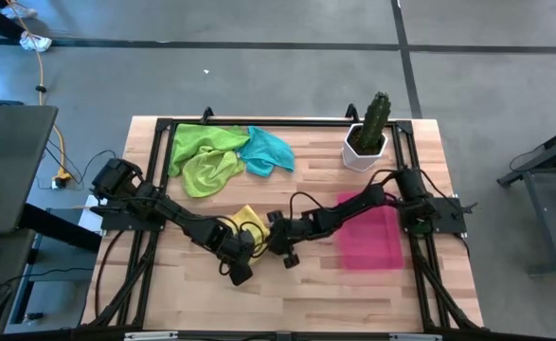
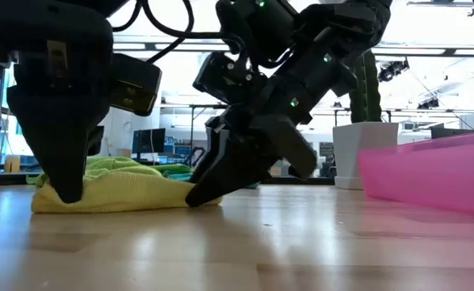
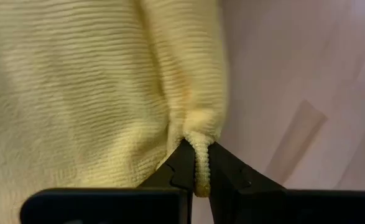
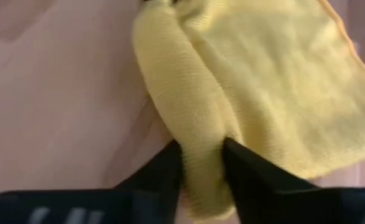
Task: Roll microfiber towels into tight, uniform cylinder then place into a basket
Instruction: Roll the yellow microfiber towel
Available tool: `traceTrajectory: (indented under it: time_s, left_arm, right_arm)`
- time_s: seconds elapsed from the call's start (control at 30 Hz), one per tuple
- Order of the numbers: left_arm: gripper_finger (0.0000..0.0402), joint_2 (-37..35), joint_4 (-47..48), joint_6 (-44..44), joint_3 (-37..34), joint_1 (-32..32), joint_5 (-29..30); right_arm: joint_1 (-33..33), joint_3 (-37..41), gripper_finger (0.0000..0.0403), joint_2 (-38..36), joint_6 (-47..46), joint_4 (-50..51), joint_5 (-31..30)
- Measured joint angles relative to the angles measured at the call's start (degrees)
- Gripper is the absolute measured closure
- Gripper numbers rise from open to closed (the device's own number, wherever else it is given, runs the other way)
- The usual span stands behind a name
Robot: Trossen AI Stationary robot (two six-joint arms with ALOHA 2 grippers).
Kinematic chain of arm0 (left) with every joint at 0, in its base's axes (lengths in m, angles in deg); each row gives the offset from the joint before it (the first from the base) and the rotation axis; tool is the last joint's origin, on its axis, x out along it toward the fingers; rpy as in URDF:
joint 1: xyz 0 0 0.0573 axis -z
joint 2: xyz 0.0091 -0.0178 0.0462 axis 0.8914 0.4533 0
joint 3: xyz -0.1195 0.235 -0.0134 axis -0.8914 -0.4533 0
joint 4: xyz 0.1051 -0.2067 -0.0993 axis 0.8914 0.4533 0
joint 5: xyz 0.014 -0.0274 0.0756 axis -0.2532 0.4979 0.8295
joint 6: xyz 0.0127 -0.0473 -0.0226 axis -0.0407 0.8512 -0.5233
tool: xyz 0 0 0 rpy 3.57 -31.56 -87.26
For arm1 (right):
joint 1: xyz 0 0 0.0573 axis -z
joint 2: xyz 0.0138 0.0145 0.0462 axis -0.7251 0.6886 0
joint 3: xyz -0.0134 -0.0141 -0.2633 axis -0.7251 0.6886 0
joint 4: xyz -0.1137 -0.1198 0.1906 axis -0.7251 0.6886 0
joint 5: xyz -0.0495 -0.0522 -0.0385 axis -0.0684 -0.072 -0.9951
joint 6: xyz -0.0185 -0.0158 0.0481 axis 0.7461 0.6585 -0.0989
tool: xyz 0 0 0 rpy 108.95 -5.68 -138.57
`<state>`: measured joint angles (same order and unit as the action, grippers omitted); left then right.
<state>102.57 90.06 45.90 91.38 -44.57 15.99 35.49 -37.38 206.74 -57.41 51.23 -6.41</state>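
A yellow microfiber towel (image 1: 249,220) lies bunched on the wooden table near its middle, with a gripper at each end. My left gripper (image 2: 67,192) is shut on its left end, and my right gripper (image 2: 204,192) is shut on its right end. Two lime green towels (image 1: 205,156) and a teal towel (image 1: 270,152) lie heaped at the table's far left. The pink basket (image 1: 372,239) rests flat on the table to the right, nothing showing in it. My left gripper pinches a thin bunched ridge of the yellow towel (image 3: 201,163) between its two fingers at the towel's left end. The fingers come steeply from above. The towel lies on the table beyond them. My right gripper pinches a thick rolled fold of the yellow towel (image 4: 201,134) between its two fingers, several layers, at the towel's right end. The fingers slant down from the table's right. The towel's body (image 4: 294,93) lies on the table.
A white pot with a green cactus (image 1: 367,137) stands at the far right, just behind the basket. Bare wood lies between the yellow towel and the near edge. Black frame rails run along the table's sides.
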Motion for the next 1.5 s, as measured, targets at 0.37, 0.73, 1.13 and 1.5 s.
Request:
traceTrajectory:
  time_s: [0.37,0.73,1.13,1.5]
  left_arm:
    - [0.0379,-0.89,4.39,-10.47,0.16,0.04,6.68]
    - [0.0319,-5.71,12.97,-17.5,0.06,-0.9,10.64]
    - [0.0312,-7.79,4.21,-30.96,0.12,2.92,12.94]
    - [0.0302,-7.63,1.04,-29.42,0.17,6.88,25.11]
  right_arm:
    - [3.07,-0.11,0.0392,-0.08,-23.13,6.18,10.64]
    - [7.51,0.22,0.0392,0.07,-38.15,9.93,34.18]
    - [10.04,0.22,0.0392,0.05,-47.94,11.16,36.53]
    - [10.46,0.22,0.0391,0.06,-49.1,11.28,36.45]
